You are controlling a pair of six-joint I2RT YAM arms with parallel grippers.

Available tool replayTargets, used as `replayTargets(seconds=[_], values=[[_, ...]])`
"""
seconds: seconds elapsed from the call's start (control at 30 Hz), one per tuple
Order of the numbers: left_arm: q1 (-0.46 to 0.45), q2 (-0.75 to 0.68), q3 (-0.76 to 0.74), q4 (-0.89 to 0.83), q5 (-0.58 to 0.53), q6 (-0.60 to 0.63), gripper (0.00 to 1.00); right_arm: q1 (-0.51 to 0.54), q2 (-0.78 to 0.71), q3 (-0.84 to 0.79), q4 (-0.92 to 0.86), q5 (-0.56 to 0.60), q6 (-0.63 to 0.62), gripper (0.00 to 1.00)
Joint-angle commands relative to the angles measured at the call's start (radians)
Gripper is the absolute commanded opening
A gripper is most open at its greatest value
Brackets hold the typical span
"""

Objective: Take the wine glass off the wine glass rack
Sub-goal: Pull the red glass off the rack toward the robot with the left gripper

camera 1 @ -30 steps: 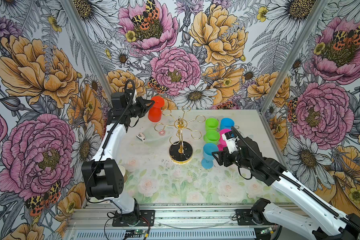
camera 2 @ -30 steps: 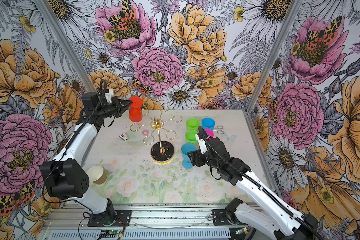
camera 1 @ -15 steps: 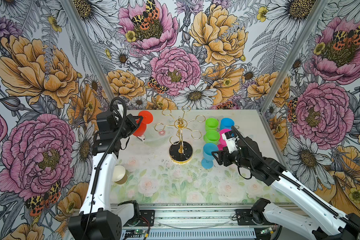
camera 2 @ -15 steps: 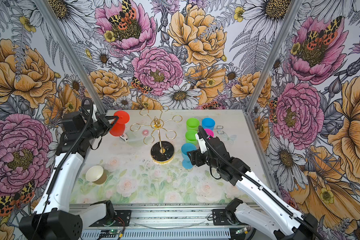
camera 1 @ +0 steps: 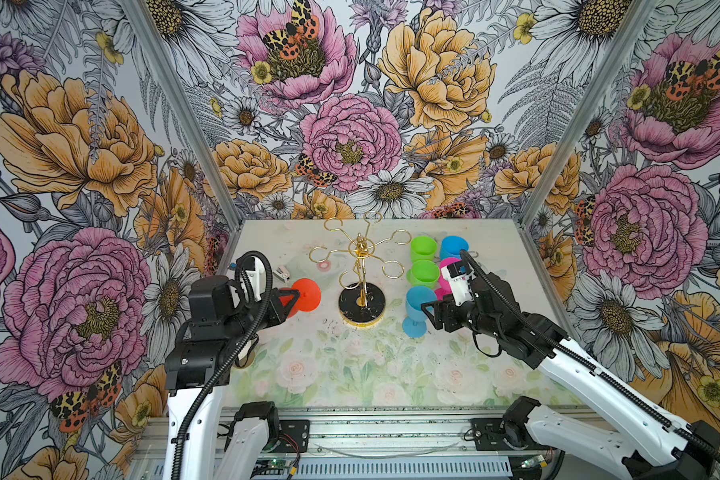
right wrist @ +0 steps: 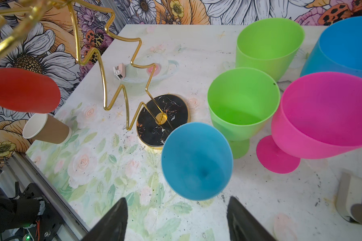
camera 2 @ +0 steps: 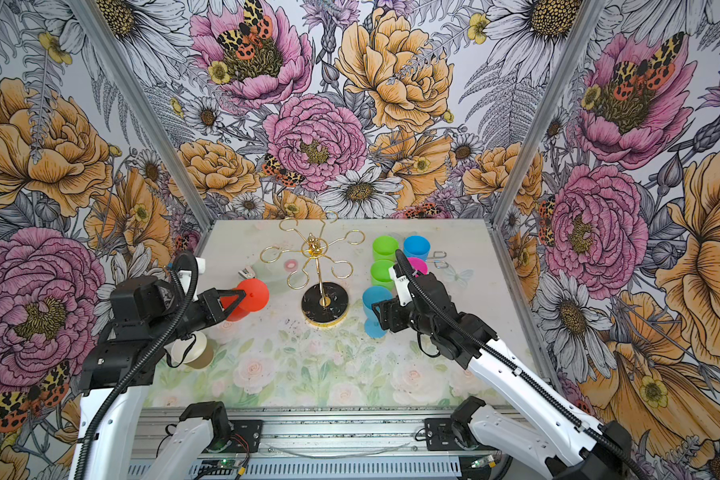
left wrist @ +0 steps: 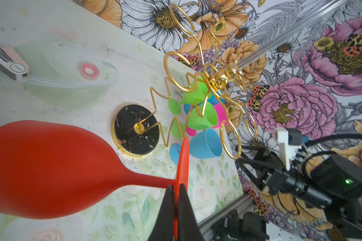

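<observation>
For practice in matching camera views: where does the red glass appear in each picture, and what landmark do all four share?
Top view: red glass left of the rack, off its arms.
Top view: same spot, left of the rack.
Left wrist: large and close, foot pinched in the left gripper.
Right wrist: bowl only, beyond the rack.
Shared landmark: the rack's black base.

Robot lab test booth: floral-print walls (camera 1: pixel 350 124), aluminium posts (camera 1: pixel 179 104), two arms (camera 1: pixel 599 378) on a metal rail (camera 1: pixel 391 426).
</observation>
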State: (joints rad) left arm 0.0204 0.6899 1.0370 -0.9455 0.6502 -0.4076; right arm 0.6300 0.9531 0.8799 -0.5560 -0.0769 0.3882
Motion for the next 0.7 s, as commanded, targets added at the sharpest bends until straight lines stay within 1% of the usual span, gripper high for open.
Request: replayTargets(seconds=[0.0, 0.07, 0.3, 0.47, 0.57, 0.67], values=[[-0.094, -0.03, -0.015, -0.059, 0.079, 0.026, 0.0, 0.007, 0.004, 0.048, 0.022, -0.006, 0.024, 0.76], [-0.189, -0.032, -0.015, -0.06, 0.072, 0.033, 0.0, 0.008, 0.004, 0.054, 0.019, -0.007, 0.034, 0.76], [-0.519, -0.016, -0.016, -0.048, -0.053, 0.051, 0.0, 0.004, 0.004, 0.075, -0.008, 0.01, 0.08, 0.76], [-0.753, 0.032, -0.059, 0.111, -0.131, -0.002, 0.0, -0.003, 0.017, 0.099, -0.043, 0.005, 0.124, 0.76], [-0.907, 0.099, -0.031, 0.146, -0.233, 0.058, 0.0, -0.008, 0.032, 0.118, -0.07, -0.013, 0.142, 0.76], [-1.015, 0.179, 0.024, 0.148, -0.291, 0.154, 0.0, -0.015, 0.045, 0.141, -0.107, -0.03, 0.147, 0.76]])
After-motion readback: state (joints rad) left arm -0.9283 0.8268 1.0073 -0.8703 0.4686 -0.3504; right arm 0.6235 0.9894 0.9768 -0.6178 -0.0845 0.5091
